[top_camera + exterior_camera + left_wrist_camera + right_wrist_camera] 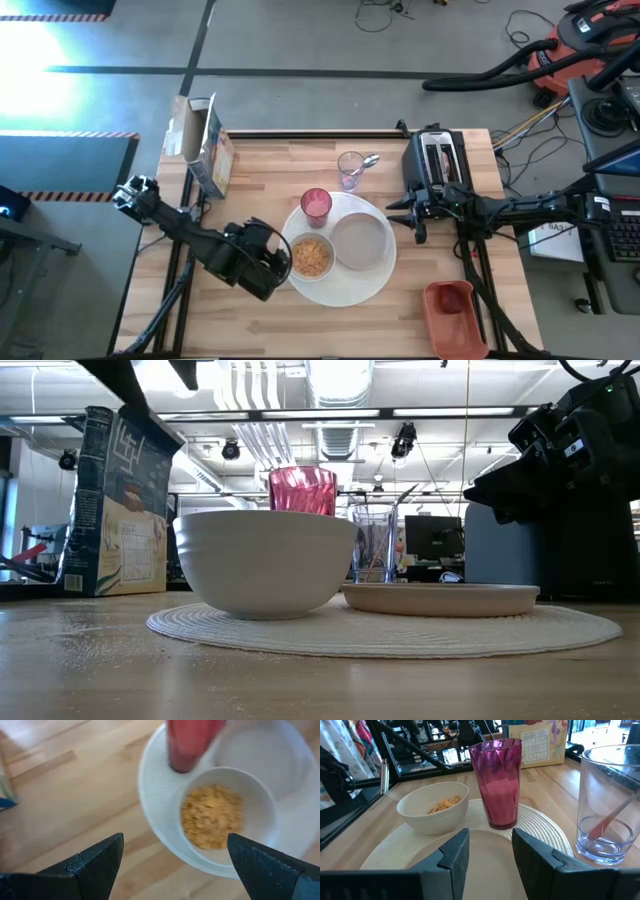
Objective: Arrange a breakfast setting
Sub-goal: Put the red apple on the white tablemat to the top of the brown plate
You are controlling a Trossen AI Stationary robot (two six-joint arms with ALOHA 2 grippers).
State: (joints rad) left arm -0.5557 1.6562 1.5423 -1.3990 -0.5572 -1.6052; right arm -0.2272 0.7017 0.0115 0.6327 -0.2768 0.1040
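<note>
Left gripper [172,857] gapes wide over bowl [227,812] (holding nothing).

Wooden table [270,160] under woven placemat [375,280], cereal box [208,150], toaster [437,158], clear glass [349,170], red container [455,318].

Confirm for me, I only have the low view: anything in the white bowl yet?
Observer: Yes. The white bowl holds golden cereal flakes across its bottom.
Operator: Where's the left gripper? Barely in my frame.
Observer: The left gripper hovers open beside the bowl, at the left edge of the placemat.
Operator: Spoon?
Observer: The metal spoon stands in the clear glass, behind the placemat.
</note>
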